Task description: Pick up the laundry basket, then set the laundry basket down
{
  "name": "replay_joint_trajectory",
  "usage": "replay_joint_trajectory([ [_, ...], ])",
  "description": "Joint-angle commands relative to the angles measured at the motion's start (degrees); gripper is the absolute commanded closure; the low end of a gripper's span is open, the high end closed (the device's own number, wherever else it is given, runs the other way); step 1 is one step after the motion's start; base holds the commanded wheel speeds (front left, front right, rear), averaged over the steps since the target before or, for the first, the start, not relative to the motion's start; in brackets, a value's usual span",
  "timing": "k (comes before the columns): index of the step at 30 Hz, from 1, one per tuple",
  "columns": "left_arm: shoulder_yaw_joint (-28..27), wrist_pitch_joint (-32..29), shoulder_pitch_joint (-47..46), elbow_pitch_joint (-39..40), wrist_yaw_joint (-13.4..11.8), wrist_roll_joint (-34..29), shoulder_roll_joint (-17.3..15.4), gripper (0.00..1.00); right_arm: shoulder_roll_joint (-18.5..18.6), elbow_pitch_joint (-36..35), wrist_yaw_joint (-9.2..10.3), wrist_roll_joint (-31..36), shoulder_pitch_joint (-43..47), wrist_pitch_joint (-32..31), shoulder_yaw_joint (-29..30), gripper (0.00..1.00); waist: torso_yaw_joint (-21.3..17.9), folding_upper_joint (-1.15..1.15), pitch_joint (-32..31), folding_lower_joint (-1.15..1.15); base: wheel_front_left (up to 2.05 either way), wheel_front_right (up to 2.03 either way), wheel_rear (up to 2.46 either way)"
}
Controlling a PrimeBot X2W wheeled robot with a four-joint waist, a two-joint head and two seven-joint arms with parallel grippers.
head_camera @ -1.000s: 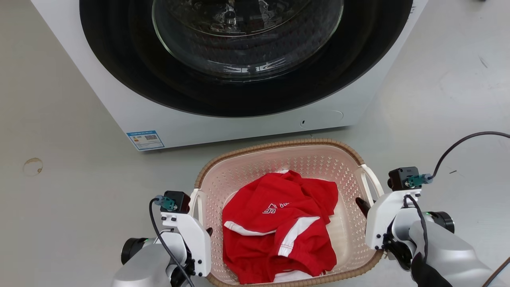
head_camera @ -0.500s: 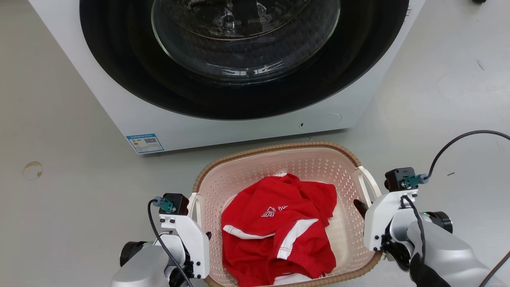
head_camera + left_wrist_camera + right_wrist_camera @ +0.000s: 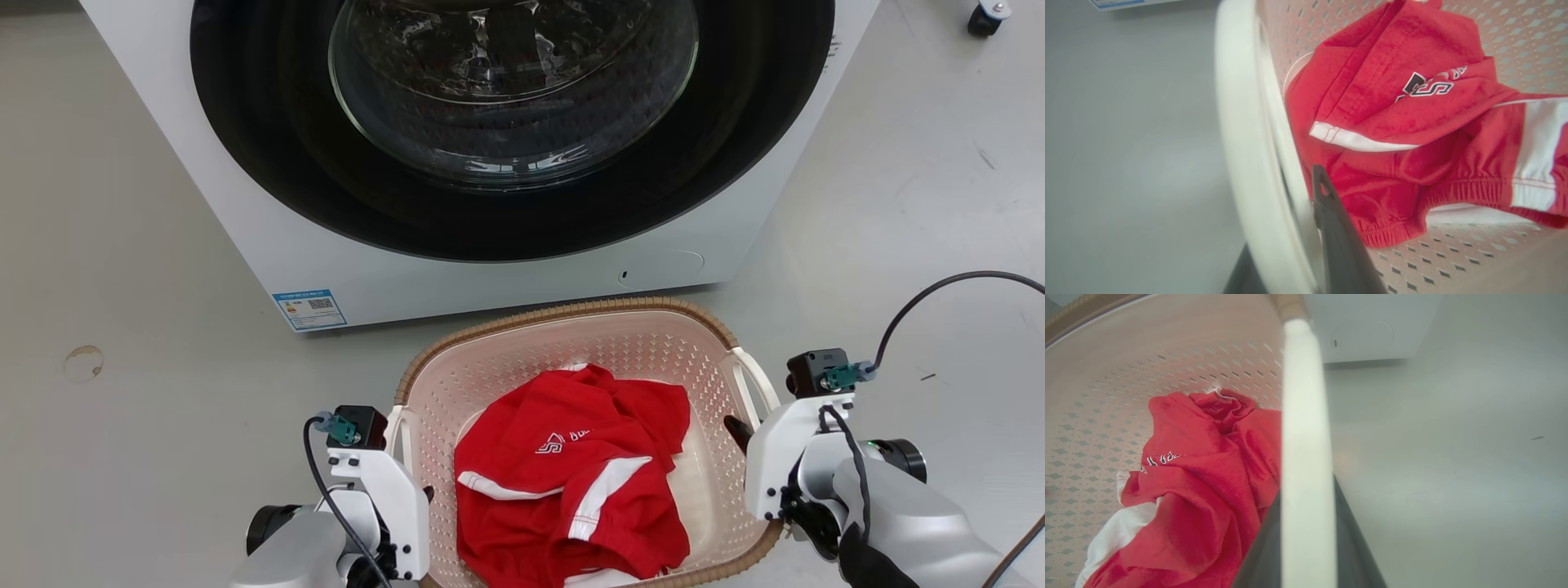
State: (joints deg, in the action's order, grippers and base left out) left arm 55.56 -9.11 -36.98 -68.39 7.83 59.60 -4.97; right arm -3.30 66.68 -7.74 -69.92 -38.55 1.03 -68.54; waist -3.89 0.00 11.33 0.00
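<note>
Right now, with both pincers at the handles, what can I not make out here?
Head view: the bottom edge cuts off the near rim of the laundry basket.
Head view: the washing machine label is too small to read.
Wrist views: the red garment hides the basket floor beneath.
Left wrist view: the white handle covers one left pincer finger.

My left gripper (image 3: 416,490) and right gripper (image 3: 747,433) flank the laundry basket (image 3: 571,310), each clamped onto its side, forearms angled inward toward it.

red garment (image 3: 571,506): S-like logo | washing machine sticker (image 3: 309,309): print unreadable
</note>
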Motion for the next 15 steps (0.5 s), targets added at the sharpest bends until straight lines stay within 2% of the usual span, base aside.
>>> replay_joint_trajectory([
  [1, -1.0, 0.2, 0.2, -2.5, -0.3, 0.1, -7.5, 1.00, 6.2, 2.9, 0.25, 0.0, -0.4, 0.4, -0.2, 1.00, 0.0, 0.00, 0.0, 0.00, 0.00, 0.00, 0.00],
  [15, 0.7, 0.0, 1.4, -2.8, -0.3, 1.7, -7.6, 1.00, 6.2, 3.0, 0.25, -1.1, 0.9, 0.5, -1.8, 1.00, -0.1, 0.00, -1.5, 0.00, 0.00, 0.00, 0.00],
])
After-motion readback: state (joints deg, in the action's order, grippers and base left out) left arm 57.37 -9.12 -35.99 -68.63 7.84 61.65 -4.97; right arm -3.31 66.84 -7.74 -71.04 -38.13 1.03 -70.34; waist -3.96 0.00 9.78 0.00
